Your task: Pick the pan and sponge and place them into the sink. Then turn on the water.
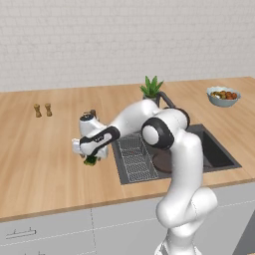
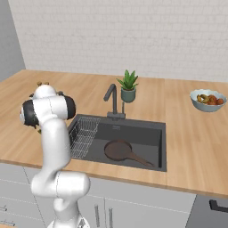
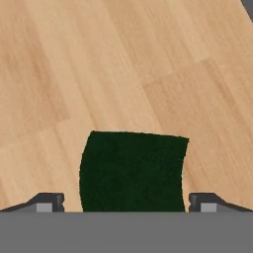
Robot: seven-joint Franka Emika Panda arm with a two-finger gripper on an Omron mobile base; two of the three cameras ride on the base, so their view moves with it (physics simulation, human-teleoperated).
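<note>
The sink (image 2: 133,129) sits at centre frame, sunk into the wooden counter (image 2: 187,133). The pan (image 2: 118,150) lies flat on its floor, handle pointing to the lower right. A wire rack (image 2: 83,133) fills the sink's left end. The faucet (image 2: 112,100) stands at the sink's far edge, just left of a potted plant (image 2: 128,87). A fruit bowl (image 2: 208,100) rests at right, well apart from the sink. The arm (image 2: 51,133) rises at left, its elbow in the upper left, covering part of the counter. White tiled wall (image 2: 133,35) spans the top.
</note>
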